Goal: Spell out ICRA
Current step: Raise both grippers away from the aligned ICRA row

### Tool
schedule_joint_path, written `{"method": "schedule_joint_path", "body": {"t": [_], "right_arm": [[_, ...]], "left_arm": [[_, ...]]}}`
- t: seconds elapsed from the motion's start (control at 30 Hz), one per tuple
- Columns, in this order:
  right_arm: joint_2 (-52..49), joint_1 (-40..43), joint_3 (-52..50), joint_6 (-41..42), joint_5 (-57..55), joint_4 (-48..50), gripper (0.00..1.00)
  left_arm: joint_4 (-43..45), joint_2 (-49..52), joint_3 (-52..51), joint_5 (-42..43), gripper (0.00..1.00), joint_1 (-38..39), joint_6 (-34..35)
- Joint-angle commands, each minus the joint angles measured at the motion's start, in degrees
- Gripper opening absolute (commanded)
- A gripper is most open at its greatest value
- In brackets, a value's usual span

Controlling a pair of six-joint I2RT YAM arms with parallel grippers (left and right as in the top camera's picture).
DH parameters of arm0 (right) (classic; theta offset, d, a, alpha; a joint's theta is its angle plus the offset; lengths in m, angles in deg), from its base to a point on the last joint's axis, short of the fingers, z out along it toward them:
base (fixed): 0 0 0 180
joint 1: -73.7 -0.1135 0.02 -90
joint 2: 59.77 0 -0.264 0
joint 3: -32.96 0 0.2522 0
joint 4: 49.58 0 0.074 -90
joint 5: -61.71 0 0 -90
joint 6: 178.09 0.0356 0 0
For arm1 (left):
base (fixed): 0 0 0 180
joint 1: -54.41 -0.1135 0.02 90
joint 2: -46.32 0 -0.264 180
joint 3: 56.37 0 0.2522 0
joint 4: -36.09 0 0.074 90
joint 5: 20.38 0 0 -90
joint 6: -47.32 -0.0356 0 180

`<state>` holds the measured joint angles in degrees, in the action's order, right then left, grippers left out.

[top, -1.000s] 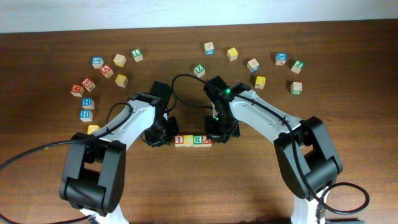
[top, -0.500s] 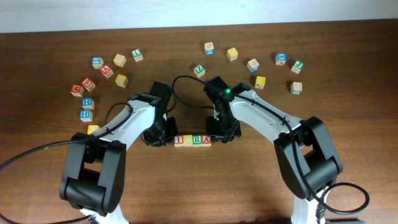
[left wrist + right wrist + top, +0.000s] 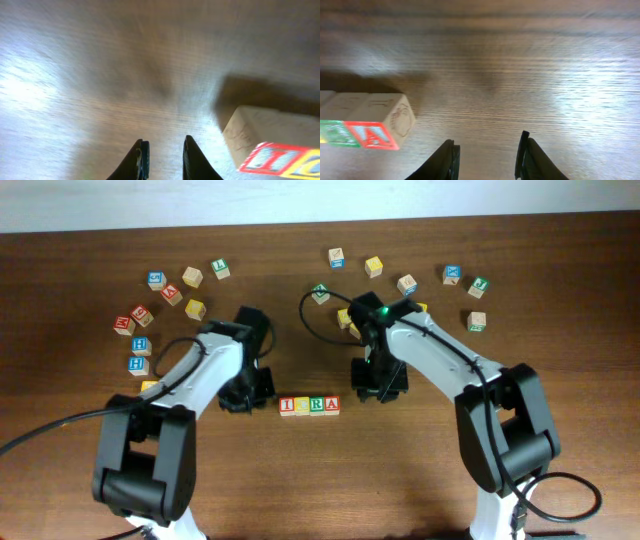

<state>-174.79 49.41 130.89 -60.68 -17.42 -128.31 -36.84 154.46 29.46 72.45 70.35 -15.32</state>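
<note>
Left gripper (image 3: 162,145) and right gripper (image 3: 487,140), parted and empty, pull back from the ICRA row (image 3: 309,405); spelling looks done.

left tool (image 3: 162,146): pulled left off block row (image 3: 310,405) | right tool (image 3: 487,146): pulled right

A wooden block with a red letter A (image 3: 380,131) sat near the middle of a brown wooden table (image 3: 530,65), touching a green-lettered block (image 3: 331,134) on its left. Right of the A block and apart from it, the right gripper (image 3: 487,149) hung with its two dark fingers spread, only bare wood between them.
</note>
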Motion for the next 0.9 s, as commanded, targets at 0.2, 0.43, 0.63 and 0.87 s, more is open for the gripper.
{"method": "schedule_joint_path", "body": {"t": [0.2, 0.43, 0.63, 0.87], "right_arm": [[28.94, 0.68, 5.42, -1.68, -6.88, -11.47, 0.36], [43.17, 0.24, -0.72, 0.17, -8.61, -15.82, 0.71], [51.58, 0.22, -11.47, 0.50, -8.63, -6.03, 0.81], [50.97, 0.33, -12.76, 0.50, -11.58, 0.52, 0.98]], "left_arm": [[-5.81, -28.96, 3.19, -0.76, 0.44, -6.58, -3.26], [-16.72, -40.35, 2.32, -3.13, 0.73, -6.58, -3.26], [-8.24, -56.92, -11.32, -2.58, 0.96, -6.58, -1.01], [-1.29, -63.10, -16.11, -3.30, 0.99, -6.60, 0.44]]}}
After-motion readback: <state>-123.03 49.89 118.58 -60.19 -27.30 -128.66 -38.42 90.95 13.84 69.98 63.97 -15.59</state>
